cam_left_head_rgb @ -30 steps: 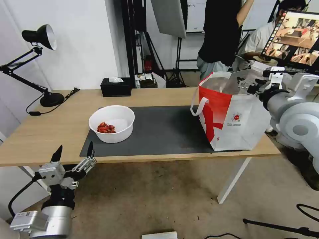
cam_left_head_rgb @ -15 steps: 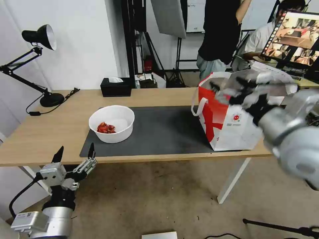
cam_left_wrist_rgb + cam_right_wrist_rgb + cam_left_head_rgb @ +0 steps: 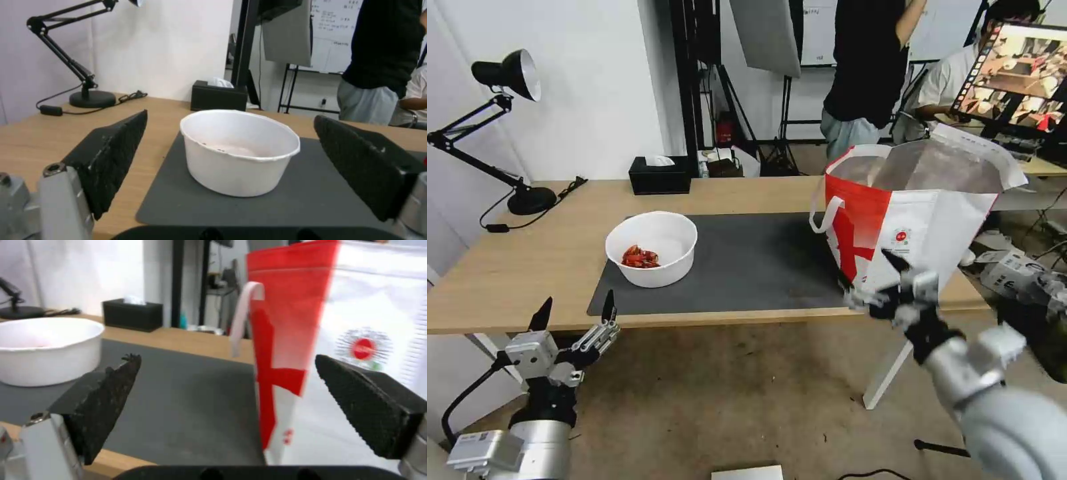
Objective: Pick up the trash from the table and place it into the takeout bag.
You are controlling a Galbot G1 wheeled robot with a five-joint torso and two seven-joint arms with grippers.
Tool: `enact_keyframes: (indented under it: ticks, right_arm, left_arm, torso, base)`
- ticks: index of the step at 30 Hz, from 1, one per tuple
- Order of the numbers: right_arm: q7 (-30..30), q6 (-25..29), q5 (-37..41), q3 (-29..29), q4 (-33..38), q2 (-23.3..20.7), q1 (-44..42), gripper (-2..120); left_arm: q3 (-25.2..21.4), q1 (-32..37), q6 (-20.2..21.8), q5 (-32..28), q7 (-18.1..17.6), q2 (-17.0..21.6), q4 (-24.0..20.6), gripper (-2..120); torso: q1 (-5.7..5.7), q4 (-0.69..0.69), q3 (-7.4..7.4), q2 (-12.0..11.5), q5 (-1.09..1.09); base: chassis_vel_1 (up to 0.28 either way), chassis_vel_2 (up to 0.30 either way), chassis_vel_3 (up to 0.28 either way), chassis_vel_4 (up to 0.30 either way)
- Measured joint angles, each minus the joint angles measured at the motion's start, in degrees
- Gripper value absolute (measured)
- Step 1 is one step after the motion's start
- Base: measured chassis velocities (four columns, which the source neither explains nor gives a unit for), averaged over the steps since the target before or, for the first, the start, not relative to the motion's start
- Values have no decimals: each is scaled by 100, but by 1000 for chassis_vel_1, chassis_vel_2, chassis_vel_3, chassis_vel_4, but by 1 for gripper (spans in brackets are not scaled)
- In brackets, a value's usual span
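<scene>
The white round bowl (image 3: 652,257) is sitting on the left part of the dark grey mat (image 3: 747,263), which is lying along the middle of the light-wood tabletop (image 3: 527,263), and red shell scraps (image 3: 640,257) are lying in the bowl's bottom toward its left side. The takeout bag (image 3: 917,213) is standing upright at the mat's right end, near the tabletop's right edge, its mouth gaping so the silver lining is showing, one white loop handle (image 3: 824,213) hanging off its left face and the small round red logo (image 3: 901,236) facing the robot. The left claw (image 3: 574,313) is hovering above the level of the tabletop, in front of the bowl, its two black fingers (image 3: 113,153) spread wide with nothing between them; in the left wrist view the bowl is sitting framed in that gap but well beyond it. The right claw (image 3: 870,283) is hanging low in front of the bag's near corner, apparently just off the front edge, though its outline is smeared; its fingers (image 3: 106,396) are also spread wide and empty. A black tissue box (image 3: 660,175) is resting at the back of the tabletop, and a black desk lamp (image 3: 507,120) is standing at the far left.
</scene>
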Motion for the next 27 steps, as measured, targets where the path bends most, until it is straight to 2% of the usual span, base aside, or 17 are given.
enact_keyframes:
  ticks: [1,5,6,8,11,27]
  right_arm:
    - [0,0,0,0,0,0,0,100]
    - [-242,511,-679,186,-18,831,-542,100]
    - [-242,511,-679,186,-18,831,-542,100]
    - [-471,734,-922,315,-61,1160,-731,100]
    - [-556,883,-1027,353,-77,1360,-849,100]
    - [-546,897,-1065,285,-29,1526,-796,100]
  left_arm:
    - [0,0,0,0,0,0,0,100]
    - [24,41,-25,11,11,-31,0,100]
    - [24,41,-25,11,11,-31,0,100]
    - [21,46,-33,4,12,-27,0,100]
    - [12,48,-34,-8,12,-9,0,100]
    - [18,19,-3,-95,12,114,0,100]
  torso:
    - [0,0,0,0,0]
    - [0,0,0,1,0]
    - [0,0,0,1,0]
    - [0,-1,0,0,1]
    - [0,0,0,0,0]
    - [0,1,0,0,1]
  base:
    - [0,0,0,0]
    - [0,0,0,0]
    - [0,0,0,0]
    - [0,0,0,0]
    - [0,0,0,0]
    - [0,0,0,0]
